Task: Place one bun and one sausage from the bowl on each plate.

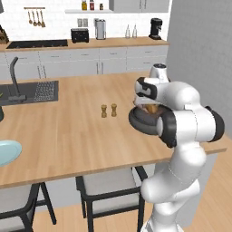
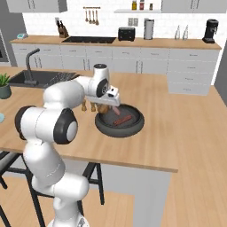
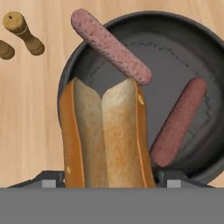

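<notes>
A split, pale tan bun [image 3: 105, 135] is held split side up between my fingertips [image 3: 50, 180], over the left rim of the dark grey bowl [image 3: 131, 18]. My gripper [image 3: 111, 179] is shut on this bun. One reddish-brown sausage [image 3: 111, 46] leans across the bowl's rim just beyond the bun, and another sausage [image 3: 179, 120] lies on the bowl's floor. From the right base view, the gripper [image 2: 104, 106] hangs over the left side of the bowl [image 2: 119, 129], with a sausage [image 2: 123, 119] inside. The pale blue plate [image 1: 7, 152] sits at the counter's far left.
Two small brown shakers [image 1: 108, 110] stand on the wooden counter just left of the bowl [image 1: 136, 123], close to my hand [image 3: 24, 33]. A sink and tap [image 1: 18, 88] lie at the far left. Stools [image 1: 106, 188] stand under the counter's front edge.
</notes>
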